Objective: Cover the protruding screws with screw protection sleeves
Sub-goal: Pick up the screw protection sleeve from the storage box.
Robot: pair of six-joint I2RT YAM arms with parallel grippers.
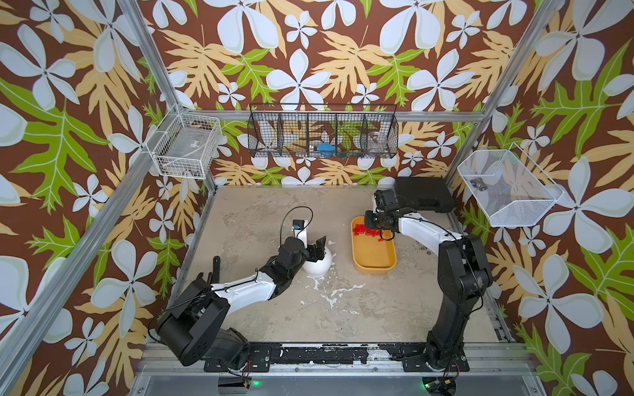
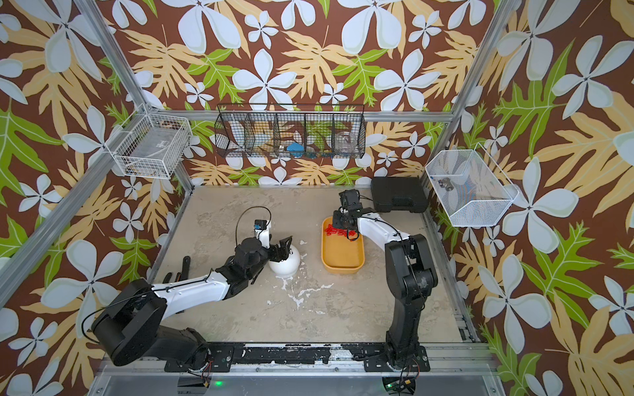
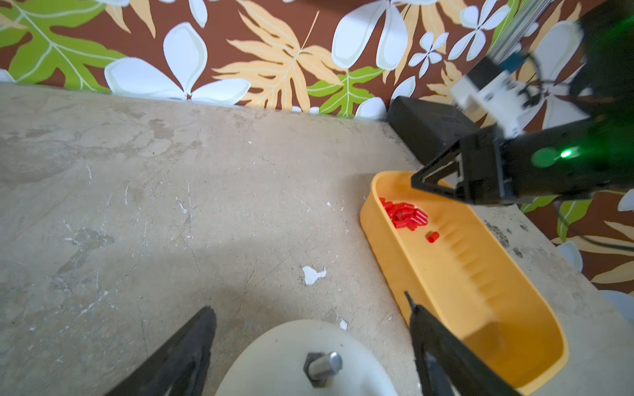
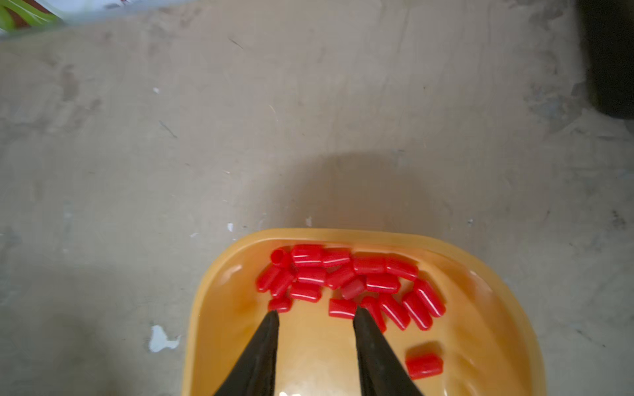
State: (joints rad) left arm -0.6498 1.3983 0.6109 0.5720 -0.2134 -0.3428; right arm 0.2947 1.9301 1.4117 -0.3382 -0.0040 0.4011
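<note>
A white dome (image 1: 319, 265) (image 2: 286, 265) sits mid-table. One of the protruding screws (image 3: 322, 365), a short silvery stud with a hex nut, sticks out of its top. My left gripper (image 1: 314, 252) (image 3: 308, 305) is open, with a finger on each side of the dome. Several red screw protection sleeves (image 1: 365, 231) (image 4: 343, 274) are heaped at the far end of an orange-yellow tray (image 1: 374, 260) (image 4: 480, 308). One sleeve (image 4: 423, 366) lies apart from the heap. My right gripper (image 2: 338, 228) (image 4: 316, 312) is closing over the heap's near edge, nothing between its fingers.
A black case (image 1: 423, 193) lies at the table's back right corner. Wire baskets hang on the left wall (image 1: 185, 147), back wall (image 1: 322, 132) and right wall (image 1: 507, 188). Black tools (image 1: 215, 265) lie at the table's left edge.
</note>
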